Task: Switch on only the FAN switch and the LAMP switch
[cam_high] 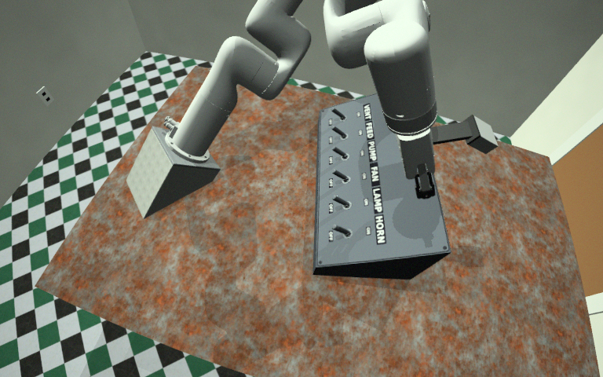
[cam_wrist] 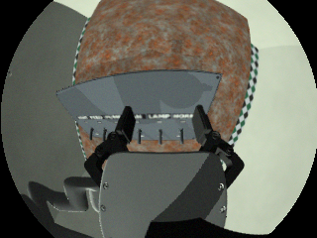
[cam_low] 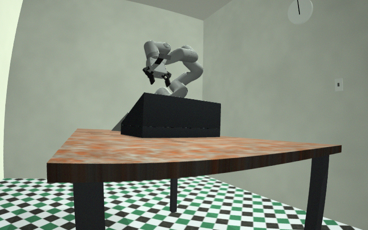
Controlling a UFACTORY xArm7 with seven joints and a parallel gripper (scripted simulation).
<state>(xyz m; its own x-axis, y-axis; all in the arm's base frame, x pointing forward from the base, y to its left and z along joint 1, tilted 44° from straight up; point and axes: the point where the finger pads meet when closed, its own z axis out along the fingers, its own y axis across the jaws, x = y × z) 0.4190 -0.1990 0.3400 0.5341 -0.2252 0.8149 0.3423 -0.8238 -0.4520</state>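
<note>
A grey sloped console (cam_high: 378,191) sits on the rust-patterned table, with a row of several dark toggle switches labelled VENT, FEED, PUMP, FAN, LAMP, HORN. All levers lean toward the OFF marks. The FAN switch (cam_high: 341,176) and the LAMP switch (cam_high: 342,202) are in the lower half of the row. My gripper (cam_high: 423,184) is open and empty, hovering above the console's plain right part, level with the FAN and LAMP labels. From the exterior view the gripper (cam_low: 158,78) is clear above the console's black back (cam_low: 173,118). The wrist view shows the open fingers over the panel (cam_wrist: 142,95).
The arm's base block (cam_high: 171,170) stands on the table left of the console. A dark bracket (cam_high: 471,132) sticks out from the arm's wrist. The table edge runs close behind the console.
</note>
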